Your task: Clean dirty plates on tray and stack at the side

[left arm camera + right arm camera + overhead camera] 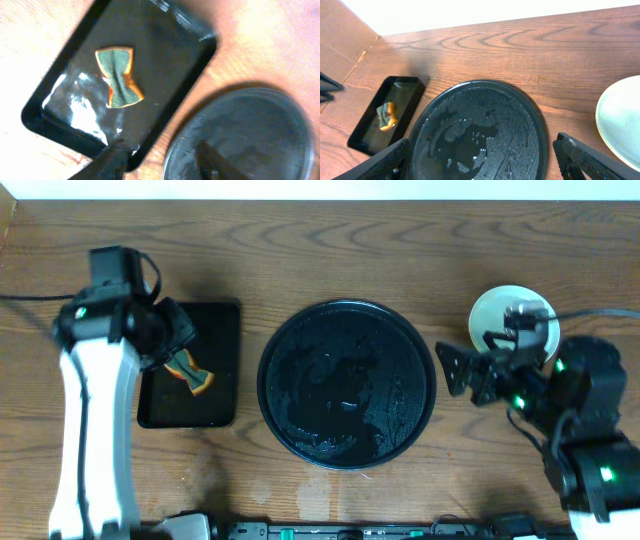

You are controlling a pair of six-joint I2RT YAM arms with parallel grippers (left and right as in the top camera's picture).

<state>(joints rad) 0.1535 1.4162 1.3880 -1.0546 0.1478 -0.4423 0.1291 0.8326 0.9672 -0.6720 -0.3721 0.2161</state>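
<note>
The large round black tray (345,385) sits mid-table, wet and streaked, with no plate on it. It also shows in the left wrist view (250,130) and the right wrist view (480,125). A pale mint-green plate (505,315) lies on the table to the tray's right, partly hidden by my right arm; I cannot tell whether others lie beneath it. Its edge shows in the right wrist view (620,120). My right gripper (462,372) (487,162) is open and empty, just right of the tray's rim. My left gripper (178,330) (162,165) is open and empty above the small rectangular tray.
A small rectangular black tray (215,405) (165,55) (367,127) lies left of the round tray. It holds a green and orange sponge (190,372) (119,77) (386,116). The table's far edge runs along the top.
</note>
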